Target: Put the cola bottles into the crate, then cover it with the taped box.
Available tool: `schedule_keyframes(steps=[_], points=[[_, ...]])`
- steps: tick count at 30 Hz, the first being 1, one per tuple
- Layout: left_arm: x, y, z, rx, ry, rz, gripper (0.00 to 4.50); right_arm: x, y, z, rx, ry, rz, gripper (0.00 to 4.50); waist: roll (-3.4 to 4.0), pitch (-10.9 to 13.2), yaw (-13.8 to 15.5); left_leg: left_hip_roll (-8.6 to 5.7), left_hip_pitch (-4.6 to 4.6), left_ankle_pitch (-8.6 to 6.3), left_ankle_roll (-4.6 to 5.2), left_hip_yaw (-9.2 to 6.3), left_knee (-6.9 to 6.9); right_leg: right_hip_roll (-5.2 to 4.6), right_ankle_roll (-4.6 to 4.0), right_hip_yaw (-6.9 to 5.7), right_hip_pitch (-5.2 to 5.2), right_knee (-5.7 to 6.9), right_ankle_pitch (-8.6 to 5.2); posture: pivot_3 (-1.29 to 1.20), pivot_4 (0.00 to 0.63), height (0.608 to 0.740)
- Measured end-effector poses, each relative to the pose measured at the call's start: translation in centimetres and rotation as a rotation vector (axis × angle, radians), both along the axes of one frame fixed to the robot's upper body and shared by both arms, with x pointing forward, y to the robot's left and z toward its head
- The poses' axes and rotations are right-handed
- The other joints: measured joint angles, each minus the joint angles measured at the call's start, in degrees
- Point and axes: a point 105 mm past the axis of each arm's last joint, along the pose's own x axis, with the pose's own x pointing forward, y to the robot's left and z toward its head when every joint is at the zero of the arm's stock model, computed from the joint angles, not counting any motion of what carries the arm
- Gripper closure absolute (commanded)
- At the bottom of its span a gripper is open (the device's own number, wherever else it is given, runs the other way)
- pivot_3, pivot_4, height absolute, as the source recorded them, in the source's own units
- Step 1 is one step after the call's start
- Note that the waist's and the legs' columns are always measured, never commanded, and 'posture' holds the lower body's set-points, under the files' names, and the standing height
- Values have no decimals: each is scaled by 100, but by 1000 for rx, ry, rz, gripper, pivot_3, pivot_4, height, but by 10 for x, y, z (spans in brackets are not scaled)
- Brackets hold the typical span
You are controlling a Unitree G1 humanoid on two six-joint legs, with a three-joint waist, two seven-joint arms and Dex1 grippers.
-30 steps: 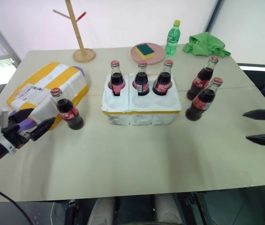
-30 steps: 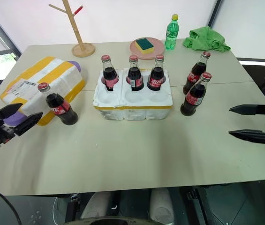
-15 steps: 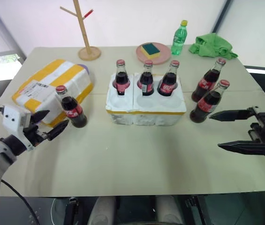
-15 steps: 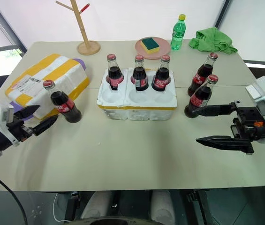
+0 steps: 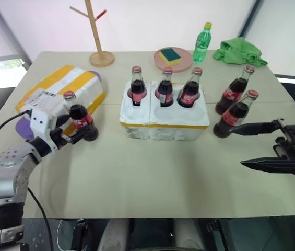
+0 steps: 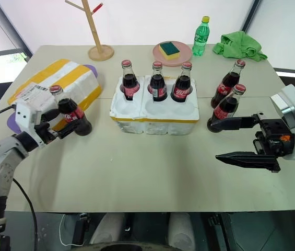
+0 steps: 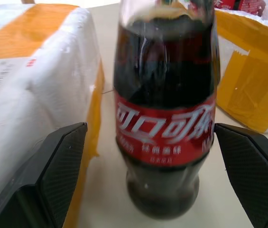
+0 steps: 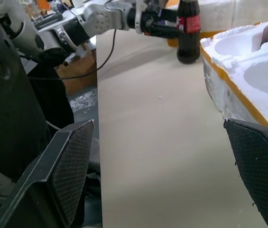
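Left pincer (image 7: 148, 142) wide open, fingers either side of lone cola bottle (image 5: 81, 121), not gripping yet. Bottle stands on bench (image 5: 152, 172) just left of crate (image 5: 164, 117), beside taped box (image 5: 53, 97). Advice: close on label zone, keep upright, lift clear before crossing to an empty front well. Right pincer (image 6: 239, 140) open too, near crate's right, empty.

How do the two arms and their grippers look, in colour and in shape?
The left arm is silver-grey with rounded joints, and a black cable loops along it. The left gripper and the right gripper each have a white boxy housing and two long black tapered fingers with finely textured inner pads.
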Motion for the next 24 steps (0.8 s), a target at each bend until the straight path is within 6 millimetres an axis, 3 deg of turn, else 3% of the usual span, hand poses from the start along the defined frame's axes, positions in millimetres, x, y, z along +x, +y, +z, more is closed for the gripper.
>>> schedule_keyframes(steps=[7, 12, 15, 17, 24], points=[[9, -8, 8, 8, -32, -34, 31, 0, 1, 1, 15, -14, -13, 0, -1, 0, 0, 0, 0, 0, 0, 0, 0, 1, 1, 0, 1, 0, 0, 0, 150, 740], [18, -15, 1, -10, -11, -51, 31, 0, 2, 1, 15, -20, -14, 0, -1, 0, 4, 0, -1, 0, 0, 0, 1, 1, 2, 0, 1, 0, 1, 0, 150, 740], [18, -22, -1, -16, -9, -84, 872, -1, 4, 2, 16, -21, -4, 0, -2, 1, -1, 0, -1, 0, 0, -1, 1, 1, 3, 0, 0, -1, 1, 0, 150, 740], [17, -25, -1, -16, -8, -105, 1678, -2, 4, 4, 29, -20, -1, 0, -2, 1, 2, 0, -1, 0, 0, -1, 0, 1, 2, 0, 0, 0, 1, 0, 150, 740], [18, -28, 1, -35, 7, -110, 1637, -4, 6, 8, 36, -40, -3, 0, -7, 3, 11, -1, -4, 0, 0, -2, 2, 1, 3, -1, 1, -2, 2, 0, 150, 740]])
